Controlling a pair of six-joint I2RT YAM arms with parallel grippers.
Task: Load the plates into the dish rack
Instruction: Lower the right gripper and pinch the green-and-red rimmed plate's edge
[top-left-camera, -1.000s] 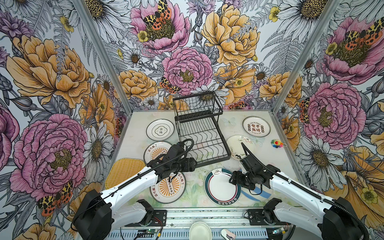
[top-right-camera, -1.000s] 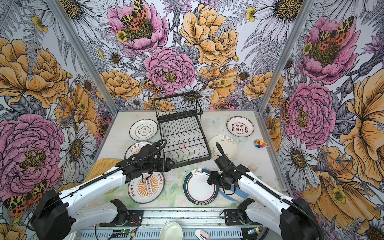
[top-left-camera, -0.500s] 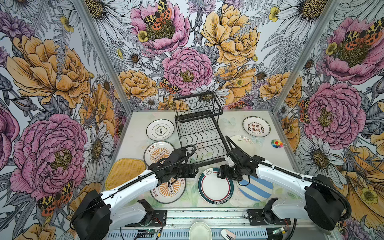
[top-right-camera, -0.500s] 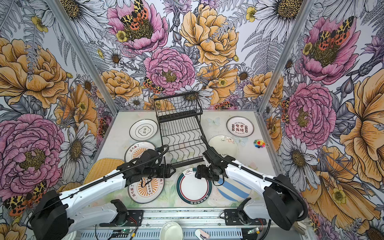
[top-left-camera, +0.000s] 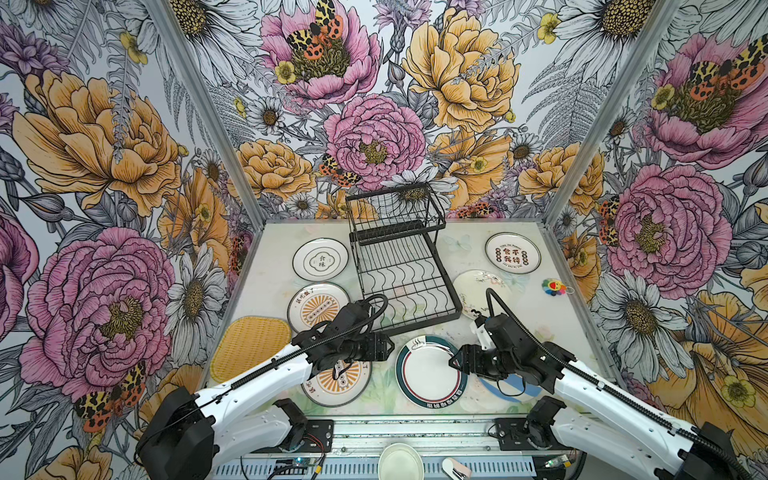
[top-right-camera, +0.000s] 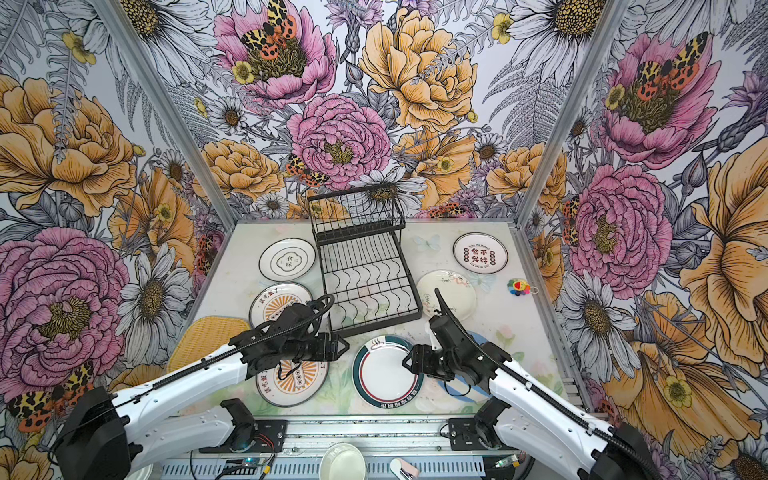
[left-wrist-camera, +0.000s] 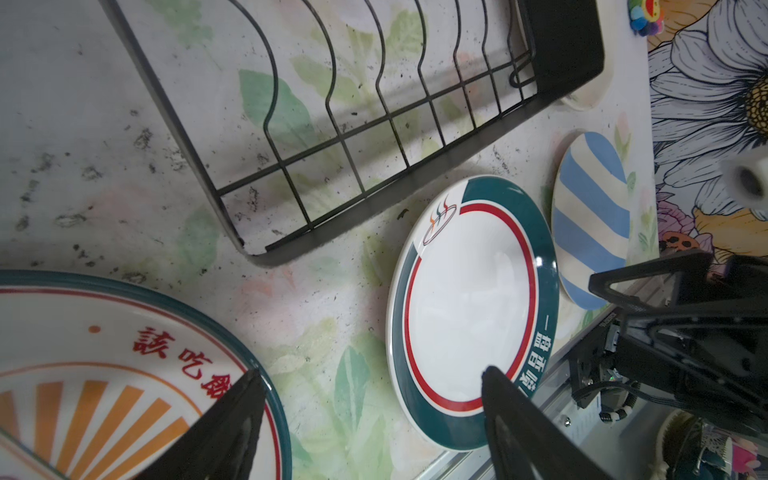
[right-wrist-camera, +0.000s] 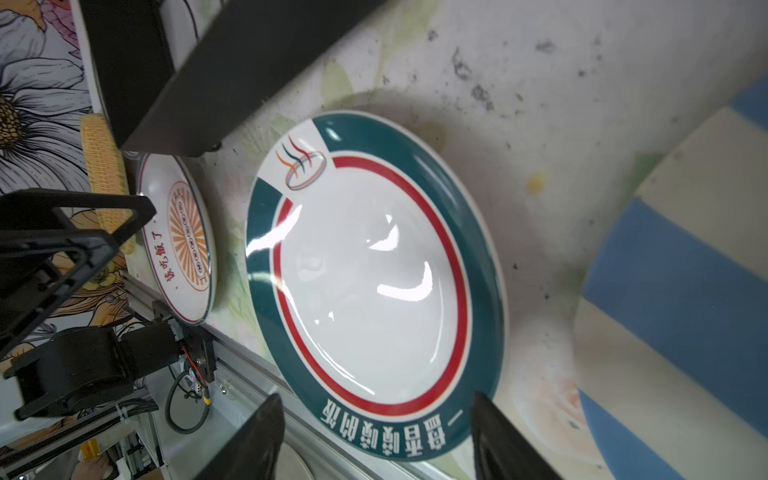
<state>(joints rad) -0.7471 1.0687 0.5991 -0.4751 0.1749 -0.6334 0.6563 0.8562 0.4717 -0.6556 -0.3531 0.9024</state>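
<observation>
Table (top-left-camera: 523, 316): pale, faint leaf print, scuffed dark in places. Rack (top-left-camera: 401, 266) stands mid-table toward the back wall, black wire, raised narrow tier at the rear, flat wavy-wire tier in front; both tiers bare in both top views (top-right-camera: 365, 266). No plate loaded; all lie flat on the table. Tray (top-left-camera: 249, 347), yellow woven, at the front left. Teal plate (top-left-camera: 430, 370) just in front of the rack's front edge, between the two arms. Near sunburst plate (top-left-camera: 336, 380) to its left, partly under the left arm; far sunburst plate (top-left-camera: 318, 305) behind it, beside the rack's left side. Striped plate (top-left-camera: 515, 390) right of the teal plate, mostly hidden under the right arm. Doodle plate (top-left-camera: 478, 291) touches or tucks under the rack's right front corner; cannot tell which. Two lettered plates at the back: one left of the rack (top-left-camera: 320, 259), one well right (top-left-camera: 512, 253). Left gripper (top-left-camera: 388, 347) hangs between near sunburst plate and teal plate, jaws spread, nothing between them (left-wrist-camera: 370, 399). Right gripper (top-left-camera: 453, 360) hovers above the teal plate's right rim, jaws part open, not touching it. Bowl (top-left-camera: 401, 461) off the table's front edge. Toy (top-left-camera: 554, 286), many-coloured, near the right wall.
</observation>
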